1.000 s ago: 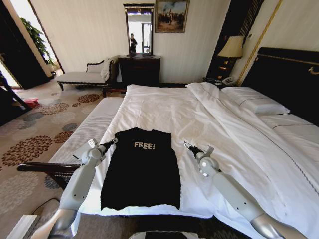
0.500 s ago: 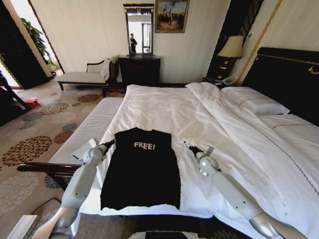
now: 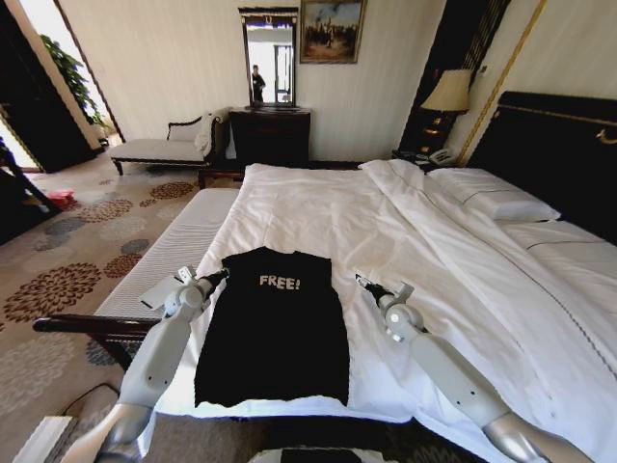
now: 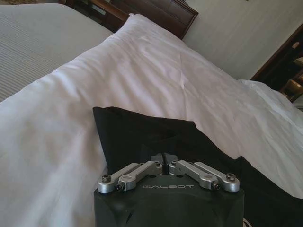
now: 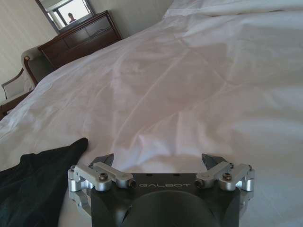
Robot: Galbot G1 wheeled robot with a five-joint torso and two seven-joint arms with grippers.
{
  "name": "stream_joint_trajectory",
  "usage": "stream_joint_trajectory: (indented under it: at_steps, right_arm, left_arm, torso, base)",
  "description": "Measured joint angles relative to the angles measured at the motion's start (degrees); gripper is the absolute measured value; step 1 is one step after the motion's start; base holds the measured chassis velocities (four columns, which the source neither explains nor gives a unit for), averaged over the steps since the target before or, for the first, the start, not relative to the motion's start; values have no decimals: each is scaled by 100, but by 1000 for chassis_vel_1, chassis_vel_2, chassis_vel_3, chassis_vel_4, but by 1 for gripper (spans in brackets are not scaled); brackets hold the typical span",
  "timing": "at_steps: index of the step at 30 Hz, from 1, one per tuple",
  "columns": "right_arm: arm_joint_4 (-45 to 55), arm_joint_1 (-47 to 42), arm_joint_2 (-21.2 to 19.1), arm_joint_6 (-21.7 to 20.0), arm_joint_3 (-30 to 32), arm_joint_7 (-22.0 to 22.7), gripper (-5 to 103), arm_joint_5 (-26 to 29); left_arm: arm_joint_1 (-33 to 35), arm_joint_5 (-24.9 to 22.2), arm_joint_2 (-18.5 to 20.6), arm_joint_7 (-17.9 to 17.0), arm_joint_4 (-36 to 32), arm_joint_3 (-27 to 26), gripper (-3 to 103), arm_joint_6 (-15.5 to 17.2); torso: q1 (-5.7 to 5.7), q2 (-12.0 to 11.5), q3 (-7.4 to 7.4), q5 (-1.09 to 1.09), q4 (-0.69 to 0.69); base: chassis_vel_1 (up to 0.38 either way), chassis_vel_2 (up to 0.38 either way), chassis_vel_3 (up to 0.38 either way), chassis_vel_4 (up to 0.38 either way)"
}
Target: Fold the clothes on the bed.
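Left wrist view: my left claw [image 4: 164, 161] has its fingers drawn together, tips meeting, and sits low at the left shoulder corner of the black T-shirt [image 4: 142, 137]; whether cloth is pinched between the tips I cannot tell. In the right wrist view, my right claw [image 5: 159, 160] is spread wide and empty over the white duvet [image 5: 189, 85], just beside the shirt's right edge, not touching it.

To do this fold well, I judge that both claws should take matching shoulder corners, pinching only the shirt and not the duvet beneath, then lift evenly so the cloth does not skew.

In the head view, the T-shirt [image 3: 275, 333] lies flat near the foot of the bed [image 3: 405, 231], between my two arms. It looks already narrowed into a long rectangle, sleeves tucked out of sight, the white "FREE!" lettering [image 3: 280, 283] facing up near the far end. Its near hem reaches almost to the edge of the duvet.
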Motion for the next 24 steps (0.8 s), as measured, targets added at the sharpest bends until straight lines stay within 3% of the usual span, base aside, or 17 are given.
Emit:
stream_joint_trajectory:
  at_steps: [15, 18, 24]
  right_arm:
    - [2, -30, -7, 4, 44, 1, 100, -5]
    - [2, -38, -9, 5, 52, 0, 100, -8]
    - [18, -49, -8, 6, 62, 1, 100, -13]
  left_arm:
    - [-9, 221, 41, 80, -210, 633, -2, -142]
    - [32, 227, 50, 80, -279, 636, 7, -142]
    - [411, 167, 253, 25, -712, 512, 34, -50]
  torso:
    - [0, 0, 0, 0, 0]
    - [0, 0, 0, -1, 0]
    - [0, 0, 0, -1, 0]
  base:
    - [0, 0, 0, 0]
    - [0, 0, 0, 0]
    - [0, 0, 0, 0]
